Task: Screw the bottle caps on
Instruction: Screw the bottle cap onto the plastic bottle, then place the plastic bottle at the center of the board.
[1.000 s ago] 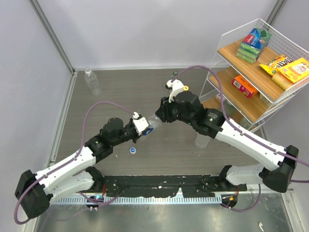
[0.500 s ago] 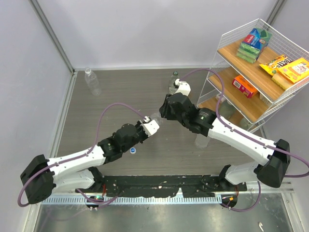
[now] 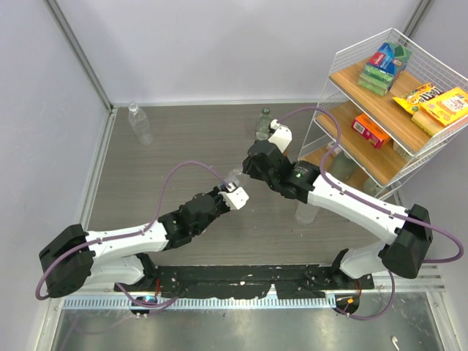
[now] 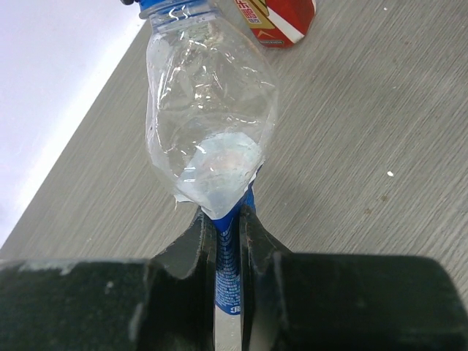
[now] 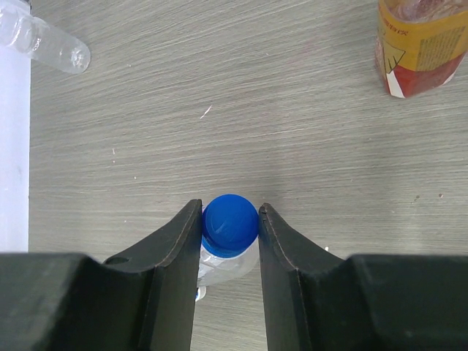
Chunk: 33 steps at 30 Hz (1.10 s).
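A crushed clear bottle [image 4: 208, 110] with a blue label hangs tilted above the table between both arms. My left gripper [image 4: 223, 216] is shut on its flattened lower end, where the label shows between the fingers. My right gripper [image 5: 229, 207] is shut on the dark blue cap [image 5: 229, 225], which sits on the bottle's neck. From above, the bottle [image 3: 235, 178] spans the short gap between the left gripper [image 3: 231, 191] and the right gripper [image 3: 247, 170]. An amber bottle [image 5: 420, 44] with a red label stands on the table beyond.
A clear bottle [image 3: 139, 123] stands at the back left, and another bottle [image 3: 262, 124] at the back centre. A third clear bottle [image 3: 303, 212] stands beneath my right arm. A wire rack [image 3: 395, 110] with wooden shelves and boxed snacks fills the right side.
My left gripper has turned with the bottle. The right arm has shifted and turned at the wrist while staying on the cap.
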### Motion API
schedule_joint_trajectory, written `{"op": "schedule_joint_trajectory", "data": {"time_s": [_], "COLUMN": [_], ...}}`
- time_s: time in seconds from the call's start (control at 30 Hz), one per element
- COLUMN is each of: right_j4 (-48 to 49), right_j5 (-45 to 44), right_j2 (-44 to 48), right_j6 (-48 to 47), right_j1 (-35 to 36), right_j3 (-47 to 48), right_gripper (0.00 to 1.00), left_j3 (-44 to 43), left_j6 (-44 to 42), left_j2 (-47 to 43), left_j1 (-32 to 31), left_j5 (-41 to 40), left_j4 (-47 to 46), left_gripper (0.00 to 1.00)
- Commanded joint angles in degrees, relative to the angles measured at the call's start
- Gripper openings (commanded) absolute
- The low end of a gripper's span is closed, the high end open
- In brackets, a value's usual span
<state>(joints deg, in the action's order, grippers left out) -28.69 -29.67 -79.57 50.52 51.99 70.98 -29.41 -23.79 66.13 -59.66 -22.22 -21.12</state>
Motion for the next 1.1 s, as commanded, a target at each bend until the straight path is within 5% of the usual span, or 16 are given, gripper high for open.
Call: {"op": "schedule_joint_trajectory", "data": {"time_s": [0.0,0.07,0.13,0.27,0.63,0.7,0.77,0.83,0.93,0.97,1.07], "right_j4": [1.0,1.5,3.7,11.0,8.1,7.6,7.6,7.7,7.1,6.2,4.3], "right_j5": [1.9,1.7,1.2,1.5,-0.3,-2.1,-3.3,-4.6,-6.7,-7.2,-9.7], "right_j2": [-0.6,1.2,3.5,8.5,10.0,9.3,8.5,7.9,6.6,6.3,5.0], "right_j6": [0.5,-2.3,-3.1,-4.8,-6.3,-7.4,-9.9,-12.2,-16.1,-16.7,-19.8], "right_j1": [0.8,0.8,0.8,0.8,0.9,1.0,1.0,1.0,1.0,1.0,1.0], "right_j3": [0.8,0.0,-1.8,-6.8,-8.0,-7.7,-7.2,-5.9,-4.3,-3.3,-1.6], "right_gripper": [0.09,0.35,0.48,0.61,0.48,0.32,0.10,0.01,0.01,0.01,0.01], "left_j3": [-2.3,-2.0,-1.4,-2.2,-7.2,-7.9,-8.0,-7.4,-5.8,-5.1,-3.8], "left_j6": [-2.5,-1.9,-1.2,0.9,5.4,6.4,7.5,8.8,10.4,10.9,13.0], "left_j2": [-3.5,-4.8,-5.5,-5.7,-0.8,0.0,0.2,-0.6,-2.8,-3.5,-6.5], "left_j1": [-2.3,-2.4,-2.4,-2.3,-2.3,-2.4,-2.3,-2.4,-2.3,-2.4,-2.4], "left_j5": [5.1,5.6,6.2,8.0,2.9,2.2,2.3,3.8,5.2,5.8,6.5], "left_j4": [-18.7,-17.9,-17.7,-14.5,-9.8,-9.4,-9.2,-8.8,-9.8,-9.8,-8.7], "left_gripper": [0.00,0.00,0.00,0.00,0.00,0.00,0.17,0.37,0.63,0.95,1.00]}}
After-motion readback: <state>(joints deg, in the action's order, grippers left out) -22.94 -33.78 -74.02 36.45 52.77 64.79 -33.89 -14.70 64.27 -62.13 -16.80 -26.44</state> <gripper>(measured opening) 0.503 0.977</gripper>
